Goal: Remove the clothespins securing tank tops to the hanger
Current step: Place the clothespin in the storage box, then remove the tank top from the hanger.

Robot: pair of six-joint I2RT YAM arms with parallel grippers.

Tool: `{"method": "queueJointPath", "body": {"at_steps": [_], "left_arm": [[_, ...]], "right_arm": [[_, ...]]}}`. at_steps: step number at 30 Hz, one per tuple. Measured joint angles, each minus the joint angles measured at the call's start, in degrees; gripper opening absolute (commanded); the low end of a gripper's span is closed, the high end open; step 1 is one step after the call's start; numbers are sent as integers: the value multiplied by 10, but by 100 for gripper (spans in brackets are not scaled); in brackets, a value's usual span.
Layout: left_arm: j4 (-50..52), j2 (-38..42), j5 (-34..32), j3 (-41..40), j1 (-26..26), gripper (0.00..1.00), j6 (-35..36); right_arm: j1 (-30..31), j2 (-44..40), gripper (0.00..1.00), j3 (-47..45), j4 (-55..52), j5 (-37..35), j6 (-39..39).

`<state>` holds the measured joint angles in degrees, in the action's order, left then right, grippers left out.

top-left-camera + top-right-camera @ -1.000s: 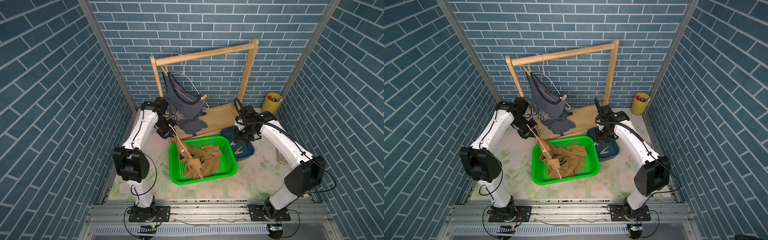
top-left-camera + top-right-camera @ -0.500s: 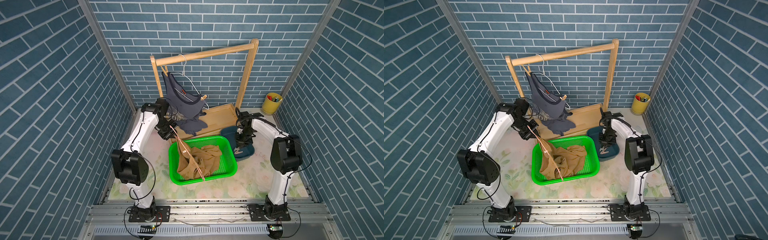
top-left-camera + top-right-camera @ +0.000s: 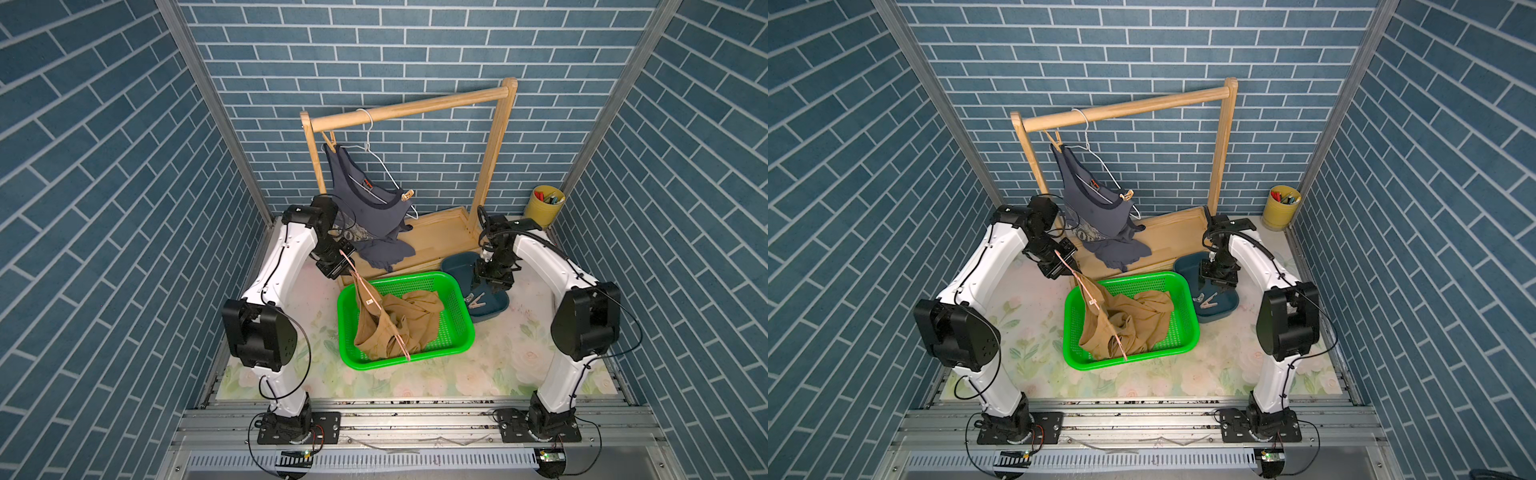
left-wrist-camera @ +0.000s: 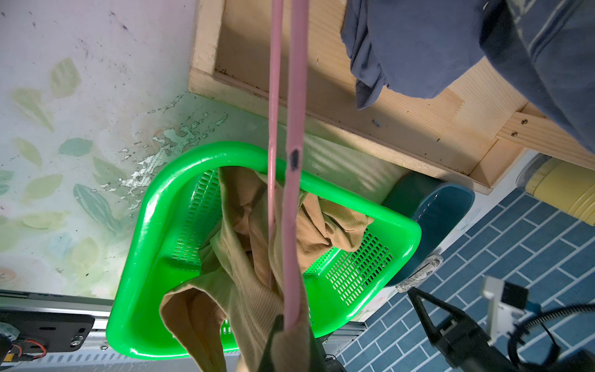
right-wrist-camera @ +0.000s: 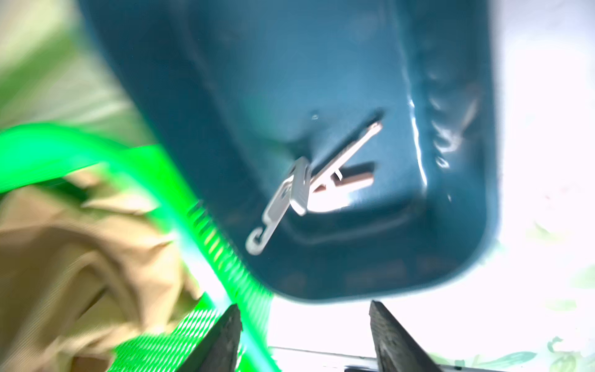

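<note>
While clothespins (image 3: 475,300) lie under the spread right pincer (image 5: 306,307), two clothespins (image 3: 408,194) (on the grey top (image 3: 374,208)) are left — left pincer (image 3: 337,268) pinches the pink hanger (image 4: 296,96).

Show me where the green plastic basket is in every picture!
Top view: green plastic basket, middle of the floral table.
Top view: same spot.
Left wrist view: large, beside the wooden rack base.
Right wrist view: blurry rim beside the dark blue plastic tray.
Shared landmark: crumpled tan fabric top inside it.
</note>
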<state>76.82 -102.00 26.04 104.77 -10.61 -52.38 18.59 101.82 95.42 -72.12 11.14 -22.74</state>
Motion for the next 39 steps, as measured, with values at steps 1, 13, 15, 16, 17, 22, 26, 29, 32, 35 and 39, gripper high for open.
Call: {"method": "queueJointPath", "body": {"at_steps": [1,13,15,16,17,22,26,29,32,35,39], "left_arm": [[0,0,-1,2,0,0,-1],[0,0,-14,63,-15,0,-10],[0,0,-19,83,-24,0,-10],[0,0,-21,93,-29,0,-9],[0,0,-22,100,-33,0,-10],[0,0,-25,109,-44,0,-17],[0,0,-26,114,-44,0,-29],[0,0,-27,128,-44,0,-34],[0,0,-26,142,-44,0,-34],[2,0,-27,153,-44,0,-33],[13,-1,-28,171,-44,0,-25]], "right_arm": [[6,-22,65,7,-5,7,-4],[237,2,64,273,-18,162,-48],[252,40,64,304,-16,175,-55],[259,59,64,316,-16,180,-56],[265,75,64,325,-15,185,-58],[287,122,60,337,-10,193,-70],[299,125,59,337,-8,196,-75],[306,124,59,327,-6,195,-77],[311,117,57,297,-3,191,-80],[317,104,53,256,1,186,-81],[320,77,38,201,9,179,-86]]}}
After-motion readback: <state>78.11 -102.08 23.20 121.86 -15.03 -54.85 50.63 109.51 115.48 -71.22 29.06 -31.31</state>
